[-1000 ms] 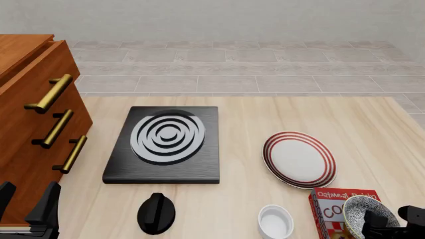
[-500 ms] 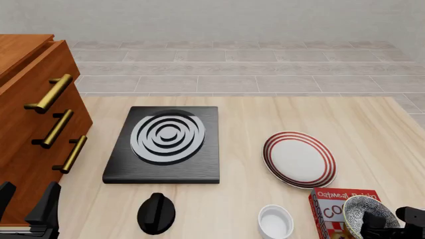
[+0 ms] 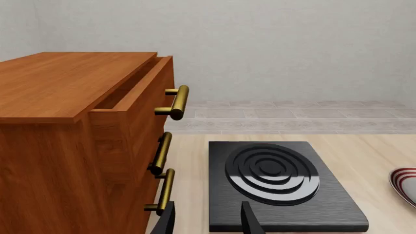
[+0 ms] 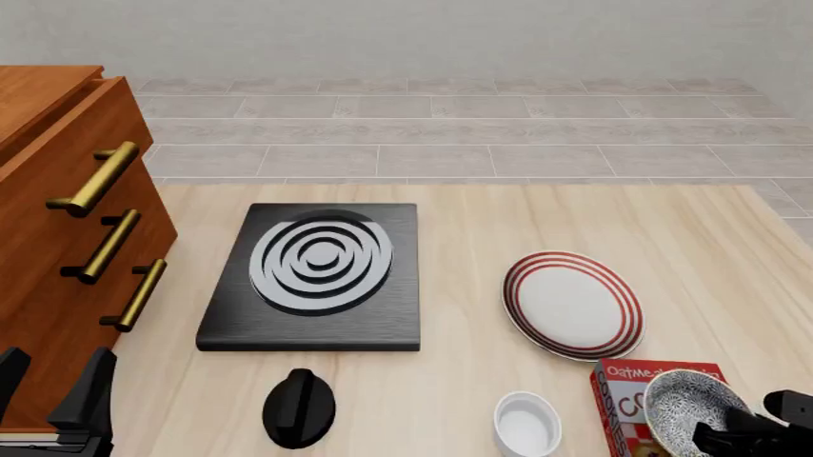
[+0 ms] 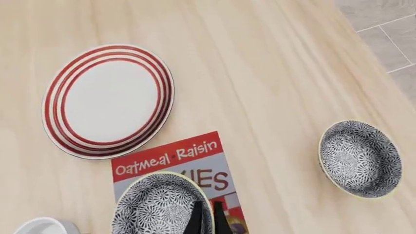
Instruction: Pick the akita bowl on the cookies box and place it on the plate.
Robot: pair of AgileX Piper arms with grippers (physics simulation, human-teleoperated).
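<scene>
Right gripper: fingers pinch the akita bowl's rim, tips mostly cut off.
Akita bowl: over the cookies box, hiding its lettering, near the table's near right corner.
Plate: just beyond the box.
Left gripper: spread, empty.

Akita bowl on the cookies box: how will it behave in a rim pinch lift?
The akita bowl looks rigid, so it probably won't flex. Held only at its rim by the right claw, it may tilt. Its glossy surface could slip; unlikely to chip if dropped onto the cookies box.
</scene>
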